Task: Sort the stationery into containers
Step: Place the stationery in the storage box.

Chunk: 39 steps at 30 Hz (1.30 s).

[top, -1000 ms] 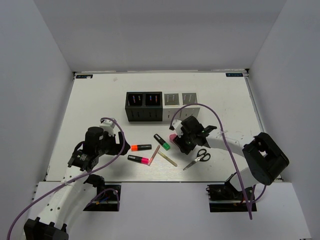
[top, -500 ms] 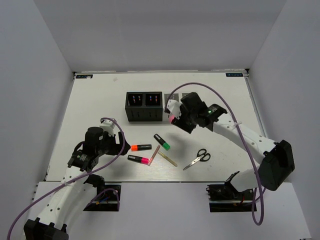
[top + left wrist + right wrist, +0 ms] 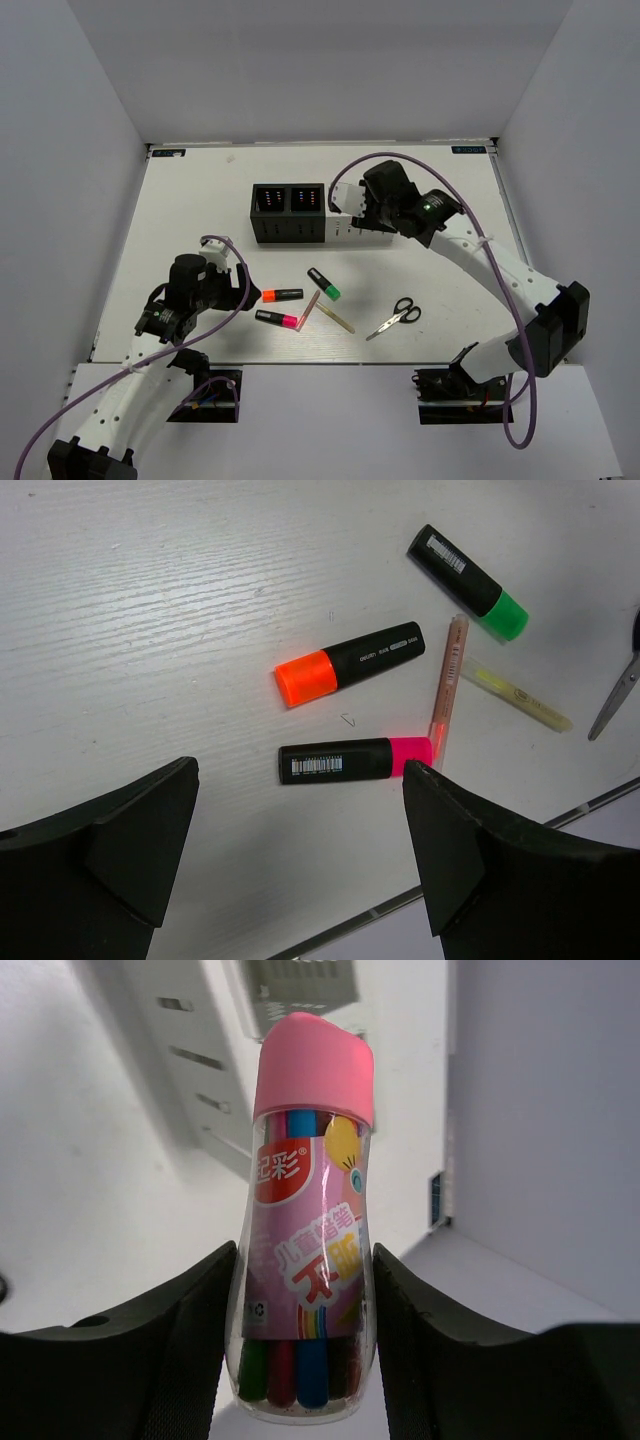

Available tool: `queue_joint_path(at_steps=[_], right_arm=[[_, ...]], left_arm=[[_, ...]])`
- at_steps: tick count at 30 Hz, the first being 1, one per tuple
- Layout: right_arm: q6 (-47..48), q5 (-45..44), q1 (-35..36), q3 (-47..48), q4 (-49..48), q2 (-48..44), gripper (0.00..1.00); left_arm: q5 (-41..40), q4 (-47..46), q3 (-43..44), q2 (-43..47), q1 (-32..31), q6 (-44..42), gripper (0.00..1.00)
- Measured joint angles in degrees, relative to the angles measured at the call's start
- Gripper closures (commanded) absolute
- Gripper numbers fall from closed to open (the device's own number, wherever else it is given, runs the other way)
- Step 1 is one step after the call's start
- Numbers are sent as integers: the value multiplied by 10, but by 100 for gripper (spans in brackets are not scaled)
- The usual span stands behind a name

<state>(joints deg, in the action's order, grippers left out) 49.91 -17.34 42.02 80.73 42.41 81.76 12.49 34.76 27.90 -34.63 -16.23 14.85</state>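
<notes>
- Right end effector (image 3: 305,1300): fingers pinch the tube (image 3: 310,1210) by its lower body, one finger on each side.
- Tube: clear, coloured pens inside. Its long axis runs along the fingers, and the pink cap points away from the wrist, past the fingertips.
- Position: the right end effector is raised over the white boxes (image 3: 343,230) at the right end of the row. The black boxes (image 3: 288,213) stand just to their left. From above, the arm hides most of the tube.
- Left end effector (image 3: 298,820): fingers spread wide, holding nothing, hanging over the bench (image 3: 200,220) at its near left.
- Orange marker (image 3: 350,663): flat on the bench ahead of the left fingers, apart from them. Seen from above, its cap points left.
- Pink marker (image 3: 355,759): nearest the left fingers, roughly parallel to the orange one, cap pointing right. The cap tip meets the lower end of the pencil (image 3: 447,685).
- Pencil: slants up and away from that cap.
- Pale stick (image 3: 515,694): beside the pencil, angled away to its right.
- Green marker (image 3: 467,582): farthest from the left end effector, lying diagonally, cap towards the near right.
- Scissors (image 3: 393,318): flat on the bench, right of the stick, clear of both end effectors.
</notes>
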Motion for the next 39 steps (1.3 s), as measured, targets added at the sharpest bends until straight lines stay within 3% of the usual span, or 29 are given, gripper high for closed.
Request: queue_joint_path(at_steps=[6,15,22,30,39], right_arm=[[96,-53,-23,3,-56,46,100],[189,-75,-67,64,-62,129,100],[237,-72,-91,129,-23,145,100],[254,-37,-101,132,62,164,100],[270,-15,-110,137,92,180,100]], left_arm=[[0,0,0,3,0,0,7],[1,0,0,6,0,0,7],[3,0,0,6,0,-3,7],[4,0,0,6,0,-4,7],[4,0,0,6,0,-4,7]])
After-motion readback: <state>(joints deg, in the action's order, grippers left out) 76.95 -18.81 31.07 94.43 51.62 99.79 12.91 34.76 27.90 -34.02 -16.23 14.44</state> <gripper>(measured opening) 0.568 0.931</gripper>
